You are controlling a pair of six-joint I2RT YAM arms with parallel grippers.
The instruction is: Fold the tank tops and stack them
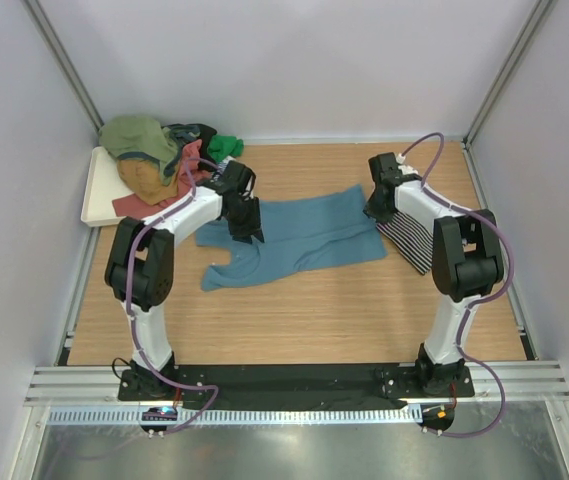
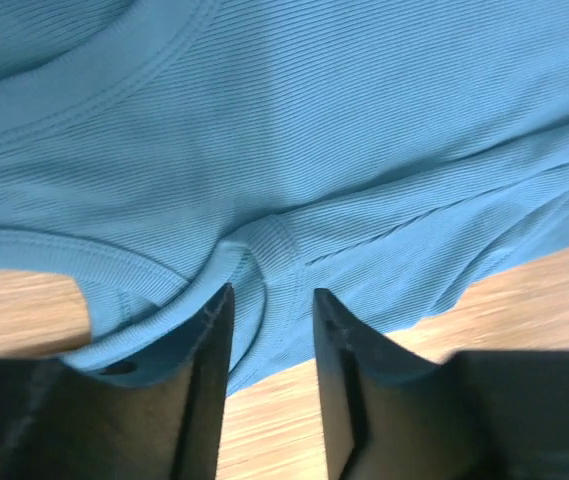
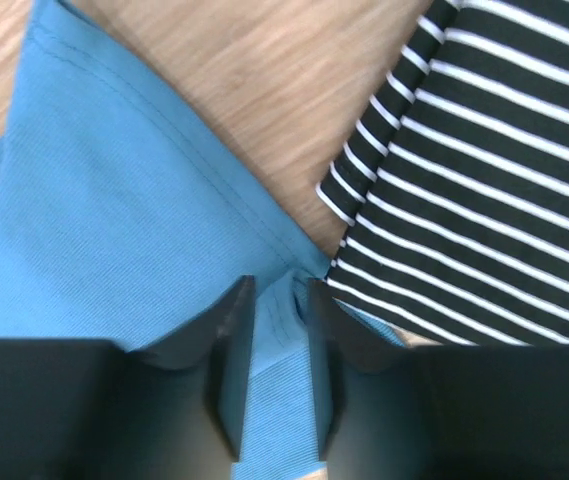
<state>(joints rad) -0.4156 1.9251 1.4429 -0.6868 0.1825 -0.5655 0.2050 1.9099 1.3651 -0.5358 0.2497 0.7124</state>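
The teal-blue tank top (image 1: 304, 235) lies spread flat across the middle of the wooden table. My left gripper (image 1: 247, 232) is down on its left part, and in the left wrist view (image 2: 269, 295) the fingers stand narrowly apart, over a puckered fold of its hem (image 2: 264, 250). My right gripper (image 1: 377, 212) is at the top's far right corner, slightly open around a bunched bit of teal cloth (image 3: 279, 285). The striped tank top (image 1: 412, 240) lies folded just right of it, and shows in the right wrist view (image 3: 484, 150) touching the teal edge.
A heap of tank tops sits at the back left on a white tray (image 1: 97, 195): olive (image 1: 139, 135), mustard (image 1: 144, 178), coral (image 1: 190, 160), green (image 1: 226, 147). White walls close in the left, back and right sides.
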